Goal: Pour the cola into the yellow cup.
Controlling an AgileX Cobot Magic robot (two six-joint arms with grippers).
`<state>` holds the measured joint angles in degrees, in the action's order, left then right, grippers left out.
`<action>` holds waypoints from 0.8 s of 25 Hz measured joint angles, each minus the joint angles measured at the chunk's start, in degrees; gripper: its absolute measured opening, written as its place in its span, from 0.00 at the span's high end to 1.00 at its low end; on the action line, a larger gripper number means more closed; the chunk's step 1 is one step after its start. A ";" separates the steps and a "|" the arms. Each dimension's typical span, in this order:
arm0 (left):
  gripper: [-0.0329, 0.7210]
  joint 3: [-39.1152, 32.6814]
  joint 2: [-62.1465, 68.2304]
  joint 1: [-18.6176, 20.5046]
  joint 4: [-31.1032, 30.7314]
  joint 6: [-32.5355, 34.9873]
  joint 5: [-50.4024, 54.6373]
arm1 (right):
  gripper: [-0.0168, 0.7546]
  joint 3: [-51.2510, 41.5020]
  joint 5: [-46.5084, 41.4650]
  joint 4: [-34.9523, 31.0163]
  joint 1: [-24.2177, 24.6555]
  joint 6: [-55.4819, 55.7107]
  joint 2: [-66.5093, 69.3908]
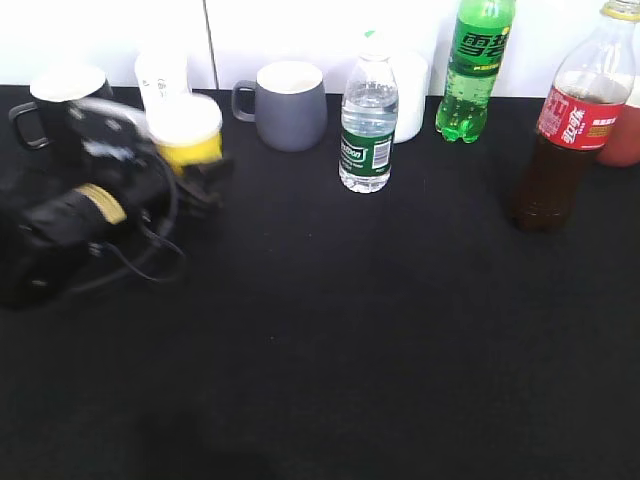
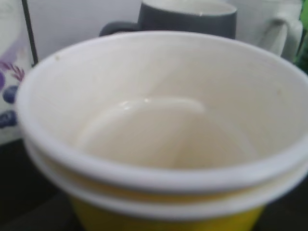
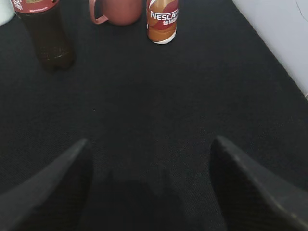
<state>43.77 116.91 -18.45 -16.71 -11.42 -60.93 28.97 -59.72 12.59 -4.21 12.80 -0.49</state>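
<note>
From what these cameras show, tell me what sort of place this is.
Probably a lab test bench, not a kitchen: a table draped in black cloth against a plain white wall, with a staged row of drinks and cups, such as the cola, green soda bottle and grey mug.

Open black tabletop (image 1: 350,330) up front; water bottle (image 1: 368,125) between yellow cup (image 1: 188,132) and cola (image 1: 565,130).

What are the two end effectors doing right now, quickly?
Left end effector: at the yellow cup; closed on it, holding it.
Right end effector: open, holding nothing.
</note>
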 joint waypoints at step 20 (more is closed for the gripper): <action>0.40 -10.88 -19.28 0.00 -35.66 -17.39 -1.17 | 0.23 0.70 17.08 0.23 0.00 -5.20 5.51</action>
<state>32.89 97.64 -18.44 -52.36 -28.81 -62.10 29.68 -42.64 12.82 -4.21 7.59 5.02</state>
